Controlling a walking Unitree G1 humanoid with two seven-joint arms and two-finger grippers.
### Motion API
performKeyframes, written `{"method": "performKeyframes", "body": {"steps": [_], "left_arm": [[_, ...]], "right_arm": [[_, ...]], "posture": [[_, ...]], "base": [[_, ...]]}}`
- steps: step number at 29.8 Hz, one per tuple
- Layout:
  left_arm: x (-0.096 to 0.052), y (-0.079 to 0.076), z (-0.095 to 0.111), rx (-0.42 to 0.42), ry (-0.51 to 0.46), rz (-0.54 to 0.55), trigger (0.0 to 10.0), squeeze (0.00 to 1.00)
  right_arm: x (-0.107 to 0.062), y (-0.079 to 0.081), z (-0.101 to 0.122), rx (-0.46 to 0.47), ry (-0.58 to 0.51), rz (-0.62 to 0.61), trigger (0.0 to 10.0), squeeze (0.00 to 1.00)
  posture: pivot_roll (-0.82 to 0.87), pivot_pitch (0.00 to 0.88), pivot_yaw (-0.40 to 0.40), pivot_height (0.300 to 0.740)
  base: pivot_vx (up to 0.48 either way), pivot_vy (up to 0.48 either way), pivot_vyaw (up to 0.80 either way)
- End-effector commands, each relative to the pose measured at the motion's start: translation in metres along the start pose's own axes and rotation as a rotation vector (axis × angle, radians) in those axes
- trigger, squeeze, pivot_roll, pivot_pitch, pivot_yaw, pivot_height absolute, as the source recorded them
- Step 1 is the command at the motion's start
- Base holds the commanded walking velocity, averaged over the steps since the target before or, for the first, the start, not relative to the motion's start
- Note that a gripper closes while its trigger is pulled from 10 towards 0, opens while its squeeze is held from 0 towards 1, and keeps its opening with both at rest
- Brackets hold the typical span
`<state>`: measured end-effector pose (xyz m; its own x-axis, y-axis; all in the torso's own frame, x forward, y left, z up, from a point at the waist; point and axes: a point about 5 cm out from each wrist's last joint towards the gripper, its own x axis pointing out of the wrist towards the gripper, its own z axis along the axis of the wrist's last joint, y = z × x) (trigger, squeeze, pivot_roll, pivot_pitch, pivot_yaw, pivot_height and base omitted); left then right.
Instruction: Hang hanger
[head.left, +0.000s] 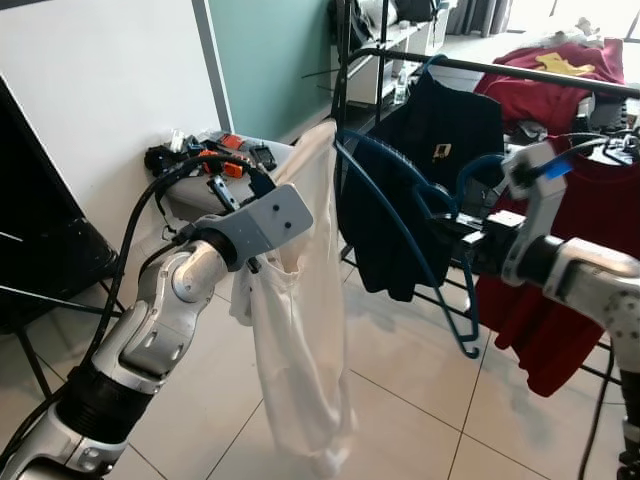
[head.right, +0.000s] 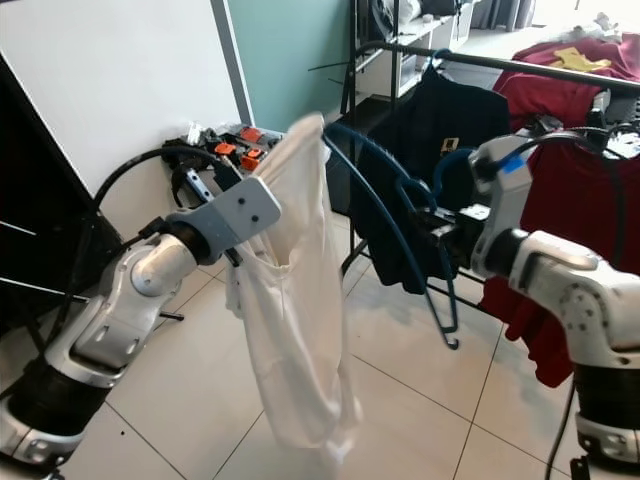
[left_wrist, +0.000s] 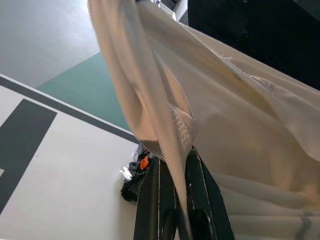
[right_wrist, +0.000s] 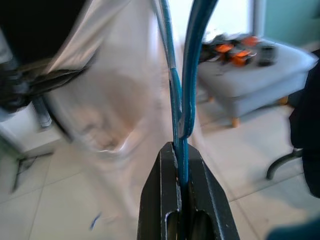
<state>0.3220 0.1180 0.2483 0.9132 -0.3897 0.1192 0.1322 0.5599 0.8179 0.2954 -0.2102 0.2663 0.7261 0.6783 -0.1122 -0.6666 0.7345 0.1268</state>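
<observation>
In front of the clothes rack (head.left: 520, 72), our right gripper (right_wrist: 181, 150) pinches the blue hanger (head.left: 400, 215) tight. Our left gripper (left_wrist: 172, 160) clamps the white shirt (head.left: 300, 340) draped over the hanger's end nearest the footstool (right_wrist: 255, 67).

Blue wire hanger (head.left: 400, 215): thin, glossy, held up in the air in front of the garment rack, tilted steeply so one shoulder end points up-left and the other drops low toward the floor on the right. Hook curls up near the middle. Right wrist view shows two of its blue wires (right_wrist: 179, 90) running side by side, pinched together at the near end.

White garment (head.left: 300, 320): cream, thin fabric, draped over the hanger's upper-left end, hanging limp and bunched, bottom hem close above the tiled floor. Left wrist view: an edge of it (left_wrist: 172, 130) pinched, cloth folded.
</observation>
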Motion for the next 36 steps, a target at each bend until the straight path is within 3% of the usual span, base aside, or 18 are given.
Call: {"method": "performKeyframes", "body": {"steps": [1, 8, 20, 25, 36], "left_arm": [[0.001, 0.003, -0.003, 0.052, 0.008, -0.004, 10.0, 0.00], [0.006, 0.009, 0.003, 0.045, -0.015, 0.029, 10.0, 0.00], [0.006, 0.009, 0.003, 0.049, -0.024, 0.024, 10.0, 0.00], [0.008, 0.008, 0.005, 0.036, -0.026, 0.025, 10.0, 0.00], [0.007, 0.007, 0.003, 0.017, -0.014, 0.028, 10.0, 0.00]], "right_arm": [[-0.005, 0.008, -0.010, -0.002, 0.082, 0.074, 10.0, 0.00], [-0.012, 0.026, -0.043, -0.012, 0.305, 0.166, 10.0, 0.00], [-0.014, 0.030, -0.046, 0.004, 0.325, 0.179, 10.0, 0.00], [-0.011, 0.043, -0.056, -0.011, 0.369, 0.244, 10.0, 0.00], [-0.015, 0.051, -0.064, -0.037, 0.424, 0.280, 10.0, 0.00]], "posture": [[-0.11, 0.065, 0.074, 0.740], [-0.11, 0.063, 0.074, 0.740], [-0.11, 0.057, 0.080, 0.740], [-0.10, 0.059, 0.078, 0.740], [-0.10, 0.063, 0.079, 0.740]], "base": [[0.000, 0.000, 0.00], [0.000, 0.000, 0.00], [0.000, 0.000, 0.00], [0.000, 0.000, 0.00], [0.000, 0.000, 0.00]]}}
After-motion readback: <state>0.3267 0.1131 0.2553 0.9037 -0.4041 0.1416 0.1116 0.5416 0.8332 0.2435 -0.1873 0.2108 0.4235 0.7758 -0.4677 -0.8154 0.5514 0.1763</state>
